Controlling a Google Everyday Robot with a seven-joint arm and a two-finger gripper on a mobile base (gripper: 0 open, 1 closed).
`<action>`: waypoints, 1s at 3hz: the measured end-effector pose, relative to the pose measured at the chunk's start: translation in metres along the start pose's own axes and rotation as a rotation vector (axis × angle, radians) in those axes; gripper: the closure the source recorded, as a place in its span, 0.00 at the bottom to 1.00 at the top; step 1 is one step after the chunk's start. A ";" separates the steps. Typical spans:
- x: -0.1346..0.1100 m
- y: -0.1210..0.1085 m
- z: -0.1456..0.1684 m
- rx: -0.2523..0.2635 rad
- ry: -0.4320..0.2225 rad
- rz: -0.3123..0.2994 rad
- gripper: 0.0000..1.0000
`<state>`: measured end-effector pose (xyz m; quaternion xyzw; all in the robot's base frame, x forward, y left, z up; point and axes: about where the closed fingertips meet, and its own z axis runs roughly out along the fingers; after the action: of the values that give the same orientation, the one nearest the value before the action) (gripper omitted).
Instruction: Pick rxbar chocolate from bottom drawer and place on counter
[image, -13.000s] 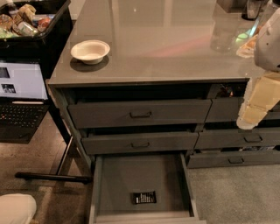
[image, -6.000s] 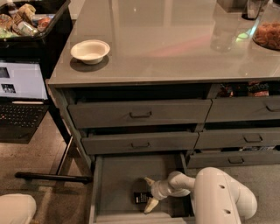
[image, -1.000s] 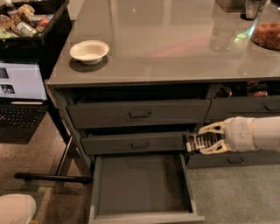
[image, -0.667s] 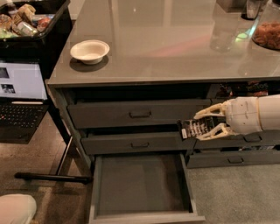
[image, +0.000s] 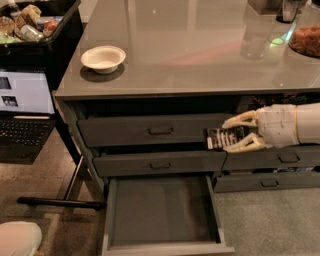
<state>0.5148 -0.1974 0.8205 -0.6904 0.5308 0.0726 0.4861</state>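
My gripper (image: 231, 134) reaches in from the right and is shut on the rxbar chocolate (image: 218, 138), a small black bar with white lettering. It holds the bar in the air in front of the upper drawer fronts, below the counter (image: 190, 45) edge. The bottom drawer (image: 162, 212) is pulled open below and to the left; its grey floor is bare.
A white bowl (image: 103, 58) sits on the counter's left part. A clear glass (image: 254, 35) and a bowl of snacks (image: 306, 40) stand at the right. A black bin of packets (image: 30, 27) and a laptop (image: 22, 107) are at the left.
The bar was lifted out of the bottom drawer, which is now bare. In the last second the gripper has risen with the bar from the middle drawer level to the top drawer level.
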 end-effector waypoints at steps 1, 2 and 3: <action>-0.007 -0.051 0.002 0.107 -0.031 0.090 1.00; -0.020 -0.107 -0.007 0.239 -0.058 0.184 1.00; -0.021 -0.160 -0.008 0.333 -0.085 0.291 1.00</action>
<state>0.6313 -0.1948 0.9325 -0.5132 0.6086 0.0825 0.5995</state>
